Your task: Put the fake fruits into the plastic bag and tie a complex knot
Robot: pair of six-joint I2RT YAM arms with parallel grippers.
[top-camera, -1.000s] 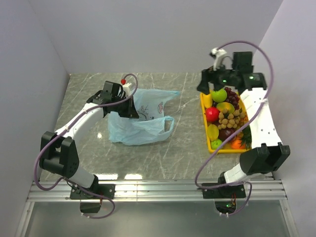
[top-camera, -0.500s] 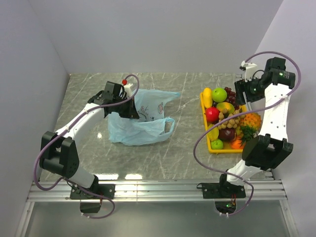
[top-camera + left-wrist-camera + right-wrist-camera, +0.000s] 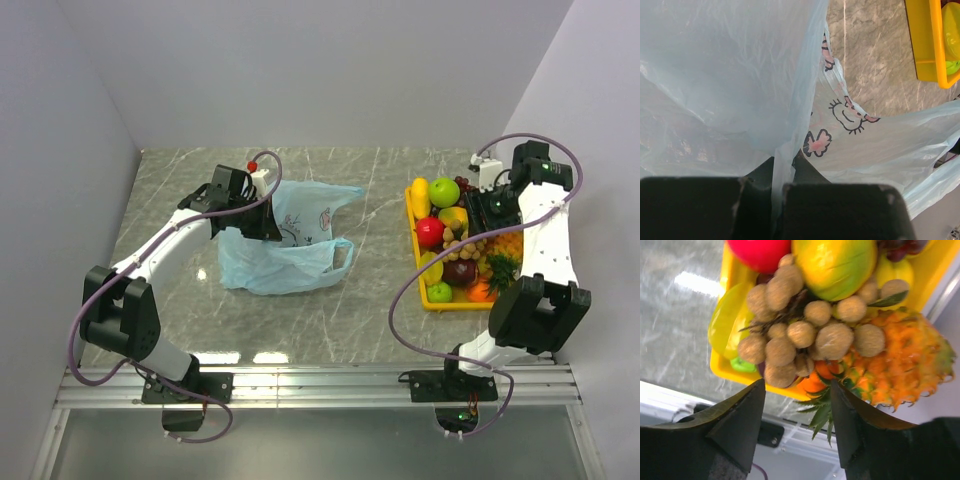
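The light-blue plastic bag [image 3: 290,255] with its cartoon print [image 3: 842,112] lies on the marble table, left of centre. Its handles are loose and no knot is in view. My left gripper [image 3: 262,212] is shut on a thin fold of the bag's edge [image 3: 782,165], holding it up. The fake fruits fill a yellow tray [image 3: 411,212]: a green apple [image 3: 444,191], a red apple [image 3: 430,232], a brown longan bunch [image 3: 800,325] and a pineapple [image 3: 900,360]. My right gripper [image 3: 797,390] hangs open just above the longans and pineapple leaves, holding nothing.
The tray's yellow corner [image 3: 925,45] shows to the right of the bag. Grey walls close in the table on the left, back and right. A metal rail [image 3: 320,380] runs along the near edge by the arm bases.
The right arm swung from the tray's far end back over the fruits and dropped lower, its jaws narrowing. The left arm and the bag stayed still.
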